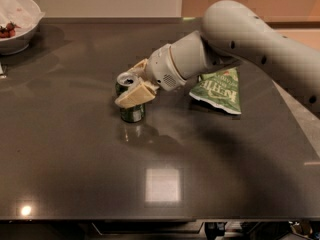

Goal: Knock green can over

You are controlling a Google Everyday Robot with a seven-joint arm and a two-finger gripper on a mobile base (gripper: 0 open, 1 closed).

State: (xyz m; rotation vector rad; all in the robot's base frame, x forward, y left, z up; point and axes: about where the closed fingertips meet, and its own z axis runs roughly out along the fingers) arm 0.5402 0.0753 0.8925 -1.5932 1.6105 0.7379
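Reaching in from the right over the dark table [75, 184], my arm [260, 39] ends at my gripper [127, 85], which sits at the upper part of the green can [133, 114]. My two pale fingers [136, 95] are spread apart with the can's top between them: one lies across the front of the can, just under its silver rim, and the other shows behind the lid. I cannot tell whether either finger presses on the metal. The can stands on its base near the middle of the table, roughly upright, its lower half showing below my near finger. A crinkled green chip bag [217, 89] lies flat to the right, under my forearm. A white bowl [17, 31] sits at the far left corner, well apart.
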